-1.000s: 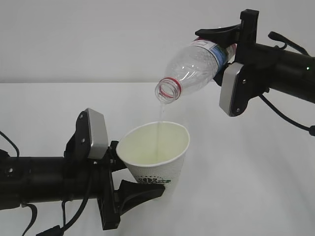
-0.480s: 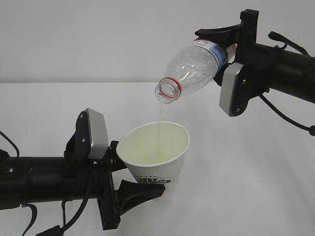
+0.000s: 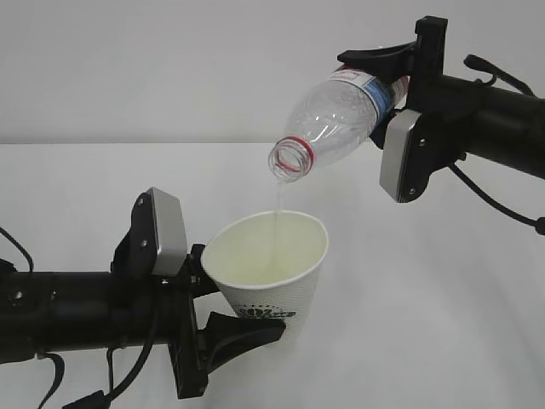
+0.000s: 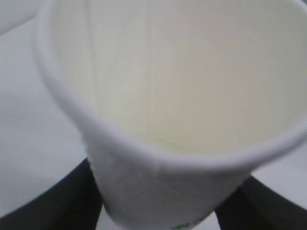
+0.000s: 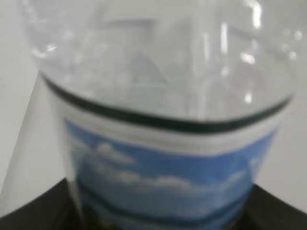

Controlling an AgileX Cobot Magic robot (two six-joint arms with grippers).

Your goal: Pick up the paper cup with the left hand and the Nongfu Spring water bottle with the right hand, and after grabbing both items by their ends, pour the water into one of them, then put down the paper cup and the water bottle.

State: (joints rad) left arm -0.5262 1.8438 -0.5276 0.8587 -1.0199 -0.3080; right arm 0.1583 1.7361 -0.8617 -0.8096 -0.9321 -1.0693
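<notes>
From the exterior view, my right hand point(image 3: 393, 72) is clamped on the label end of the Nongfu Spring water bottle point(image 3: 336, 119), tipped mouth-down above the table point(image 3: 443, 324), and a thin thread of water point(image 3: 276, 223) drops into the paper cup point(image 3: 271, 273). My left hand point(image 3: 232, 311) grips the cup low, near its base, upright and lifted off the table. In the left wrist view, the cup point(image 4: 172, 120) fills the frame between dark fingers point(image 4: 72, 201); rim level, good. In the right wrist view, the bottle point(image 5: 168, 120) is pinched around its blue label. I judge it best to hold the tilt gentle, mouth centred over the rim.
</notes>
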